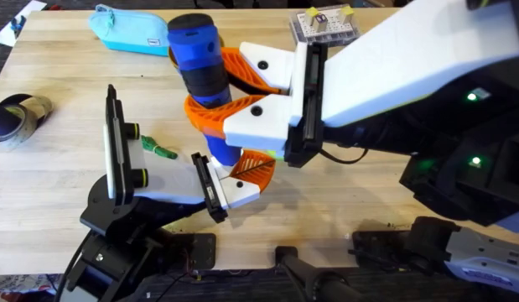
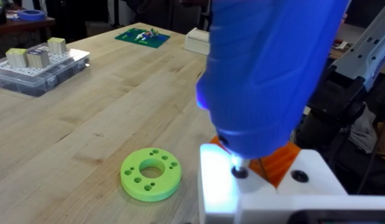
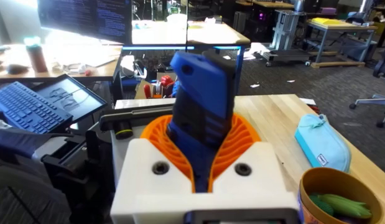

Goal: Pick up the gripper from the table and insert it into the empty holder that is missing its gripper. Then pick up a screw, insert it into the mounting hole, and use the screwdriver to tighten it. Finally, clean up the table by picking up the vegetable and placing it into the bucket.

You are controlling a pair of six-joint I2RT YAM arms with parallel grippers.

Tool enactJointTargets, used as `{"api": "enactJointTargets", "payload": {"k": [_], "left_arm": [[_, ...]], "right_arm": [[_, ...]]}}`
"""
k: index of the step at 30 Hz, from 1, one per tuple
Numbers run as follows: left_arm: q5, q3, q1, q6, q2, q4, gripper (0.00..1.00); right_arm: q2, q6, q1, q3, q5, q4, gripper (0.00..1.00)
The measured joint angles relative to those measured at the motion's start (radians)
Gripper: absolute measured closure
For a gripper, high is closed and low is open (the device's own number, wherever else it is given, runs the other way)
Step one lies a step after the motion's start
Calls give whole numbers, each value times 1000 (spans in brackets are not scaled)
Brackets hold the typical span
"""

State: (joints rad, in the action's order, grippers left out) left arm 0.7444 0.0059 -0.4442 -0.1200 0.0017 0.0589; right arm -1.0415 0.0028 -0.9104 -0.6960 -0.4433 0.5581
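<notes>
Clamped between the right gripper's (image 1: 242,99) white fingers (image 3: 148,165) with their orange ribbed pads, the screwdriver (image 1: 197,54) stands upright over the table (image 1: 385,180), its tip down at the white finger part of the left gripper (image 1: 242,176), whose own grip state I cannot tell. Smaller things lie apart: the light-blue pouch (image 1: 129,32) at the far side, the bucket (image 3: 341,193) beside it with green pieces inside, and the vegetable (image 2: 151,173) flat on the wood just beside the left gripper.

Matt blue plastic screwdriver (image 1: 196,54), smooth wooden table (image 1: 58,168), ribbed orange pads (image 3: 242,134), green plastic vegetable (image 2: 151,173)
</notes>
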Motion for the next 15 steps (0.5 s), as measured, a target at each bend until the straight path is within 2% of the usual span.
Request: {"api": "enactJointTargets", "payload": {"k": [6,11,15], "left_arm": [[-3,0,0,-4,0,1,989],[-4,0,0,-4,0,1,989],[-4,0,0,-4,0,1,989]], "right_arm": [[-1,1,1,6,1,22,912],[8,1,3,21,2,191,912],[88,0,12,22,26,284,911]]}}
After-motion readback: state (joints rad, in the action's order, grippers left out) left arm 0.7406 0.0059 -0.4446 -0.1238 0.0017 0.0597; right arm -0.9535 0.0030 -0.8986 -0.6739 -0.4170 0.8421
